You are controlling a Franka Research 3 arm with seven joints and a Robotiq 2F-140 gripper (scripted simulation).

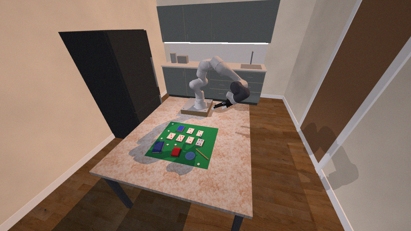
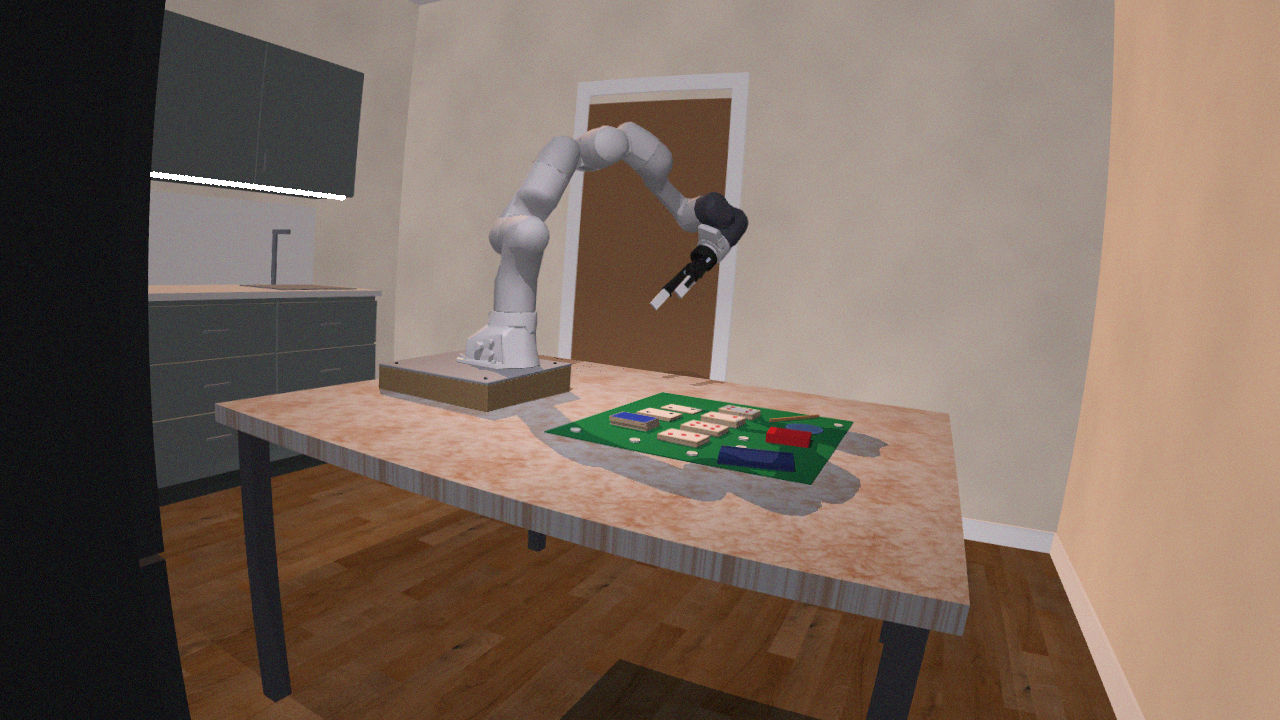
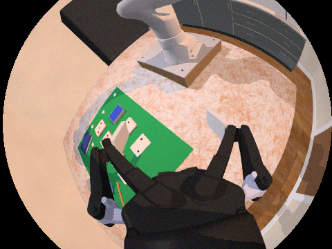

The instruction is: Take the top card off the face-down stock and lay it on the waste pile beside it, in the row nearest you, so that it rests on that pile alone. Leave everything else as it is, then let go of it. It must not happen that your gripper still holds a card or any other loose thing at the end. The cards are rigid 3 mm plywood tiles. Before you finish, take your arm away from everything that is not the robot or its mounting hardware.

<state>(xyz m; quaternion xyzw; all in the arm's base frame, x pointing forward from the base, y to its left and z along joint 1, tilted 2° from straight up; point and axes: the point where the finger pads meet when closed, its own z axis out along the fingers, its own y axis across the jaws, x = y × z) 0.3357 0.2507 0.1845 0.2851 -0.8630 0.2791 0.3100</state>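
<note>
A green mat (image 1: 183,143) lies on the table with several cards on it. In the row nearest the robot base, a blue-backed face-down stack (image 1: 180,128) sits at the left end, with a face-up card pile (image 1: 190,130) right beside it and another card (image 1: 199,133) further right. The blue stack (image 2: 633,418) and its neighbour (image 2: 659,413) also show in the exterior view, and in the wrist view as the blue stack (image 3: 117,112) and card (image 3: 130,124). My gripper (image 1: 216,106) (image 2: 666,293) hangs open and empty, high above the table to the right of the base, well away from the mat.
A second row holds several face-up cards (image 1: 185,139). The far row has a blue book-like block (image 1: 158,146), a red block (image 1: 176,151), a blue disc (image 1: 189,155) and a pencil (image 1: 202,154). Small white discs dot the mat. The robot's base plate (image 1: 197,109) stands behind the mat.
</note>
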